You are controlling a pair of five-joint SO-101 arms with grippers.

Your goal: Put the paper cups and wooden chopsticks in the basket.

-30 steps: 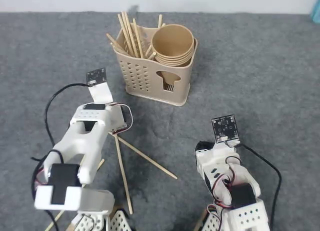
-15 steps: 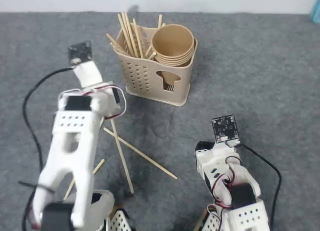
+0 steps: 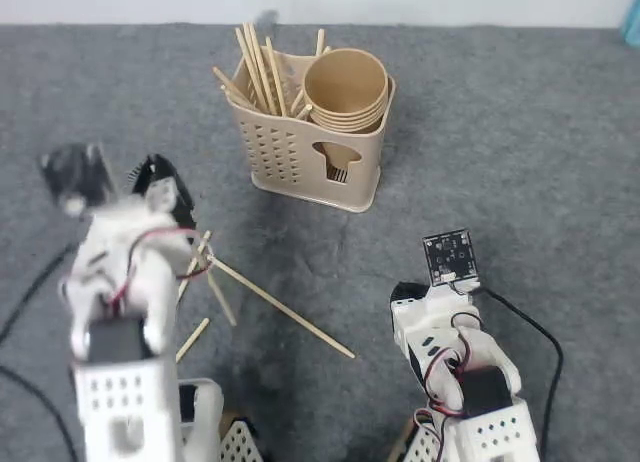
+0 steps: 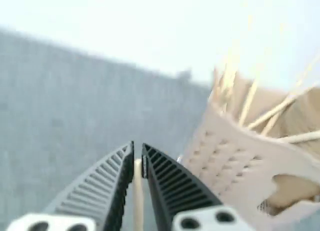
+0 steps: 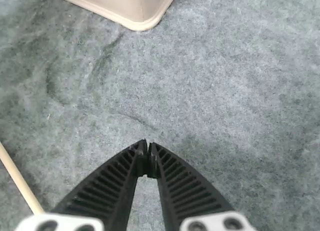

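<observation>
The left hand (image 4: pixel 137 150) is clamped on one wooden chopstick (image 4: pixel 136 191), held high and facing the basket (image 3: pixel 300 162) — probably to drop it in beside the sticks (image 3: pixel 262 67) standing at its left. The paper cups (image 3: pixel 345 82) sit nested at its right. Loose chopsticks (image 3: pixel 285 307) lie on the surface (image 3: pixel 520 132) — the right hand (image 5: pixel 146 150), pressed together and empty, rests low nearby.
</observation>
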